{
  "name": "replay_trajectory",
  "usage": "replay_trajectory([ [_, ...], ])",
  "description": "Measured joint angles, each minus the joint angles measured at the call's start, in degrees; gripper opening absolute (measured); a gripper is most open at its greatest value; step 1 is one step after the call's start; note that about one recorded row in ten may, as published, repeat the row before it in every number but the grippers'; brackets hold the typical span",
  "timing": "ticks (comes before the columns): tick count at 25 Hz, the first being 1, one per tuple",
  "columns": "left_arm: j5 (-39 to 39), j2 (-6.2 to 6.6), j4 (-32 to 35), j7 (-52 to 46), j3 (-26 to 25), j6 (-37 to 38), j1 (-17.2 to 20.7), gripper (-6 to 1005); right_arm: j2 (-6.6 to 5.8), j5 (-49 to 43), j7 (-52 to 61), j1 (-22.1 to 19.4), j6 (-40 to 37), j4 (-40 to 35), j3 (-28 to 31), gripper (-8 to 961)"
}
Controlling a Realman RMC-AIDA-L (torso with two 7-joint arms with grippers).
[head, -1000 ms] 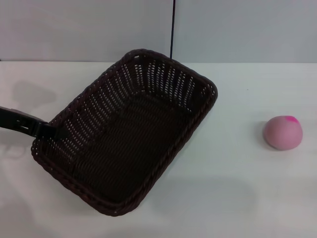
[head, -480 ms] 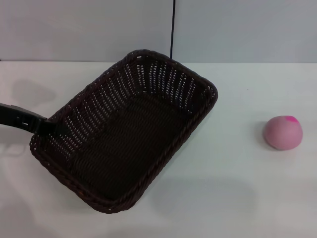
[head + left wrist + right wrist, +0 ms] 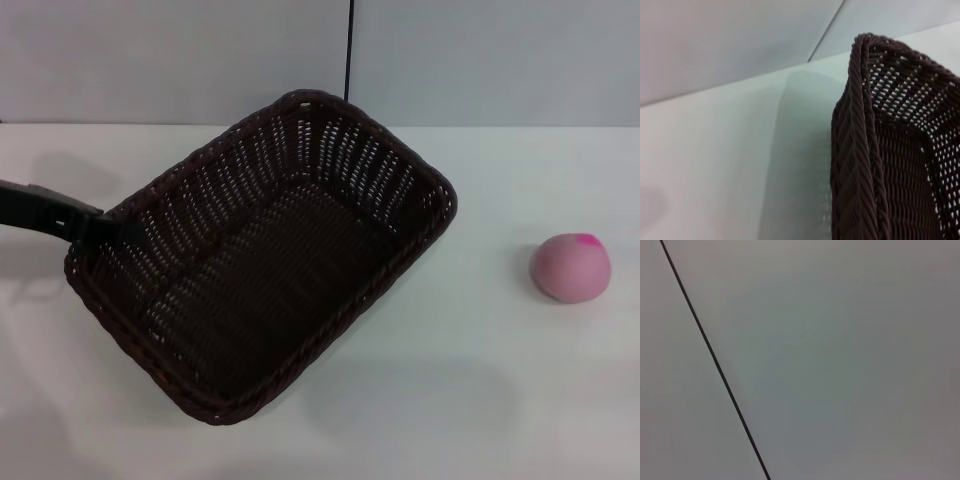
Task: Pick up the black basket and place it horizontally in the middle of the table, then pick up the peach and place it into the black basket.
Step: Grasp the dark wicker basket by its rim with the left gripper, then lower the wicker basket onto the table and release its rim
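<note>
The black basket (image 3: 340, 160) sits diagonally on the white table (image 3: 480, 390), left of centre, with its open side up. My left gripper (image 3: 105, 228) reaches in from the left edge and is shut on the basket's left corner rim. The left wrist view shows the braided rim and openwork wall (image 3: 860, 165) close up, with the white table beyond it. The peach (image 3: 571, 267), pale pink with a magenta patch on top, lies on the table at the right, well apart from the basket. My right gripper is out of view.
A grey wall with a thin dark vertical line (image 3: 348, 60) stands behind the table's far edge. The right wrist view shows only a plain grey surface crossed by a dark line (image 3: 715, 360).
My left gripper has moved toward the far side with the basket's left corner. The basket has turned with it and its right corner has shifted slightly right. The peach has not moved.
</note>
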Motion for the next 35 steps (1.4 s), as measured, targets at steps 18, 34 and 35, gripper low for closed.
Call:
replay_trajectory([
  [18, -4.91, 2.9, -11.76, 0.86, -2.05, 0.11, -3.77, 200, -0.01, 0.66, 0.08, 0.38, 0.6, 0.17, 0.0, 659],
  [34, -9.16, 6.3, -21.99, 0.57, -6.39, -0.77, -5.8, 201, -0.01, 0.66, -0.25, 0.67, 2.69, 0.55, -0.01, 659],
  [35, -9.31, 6.3, -22.22, 0.55, -6.42, -0.85, -5.86, 202, -0.01, 0.66, -0.24, 0.69, 2.81, 0.55, 0.0, 659],
])
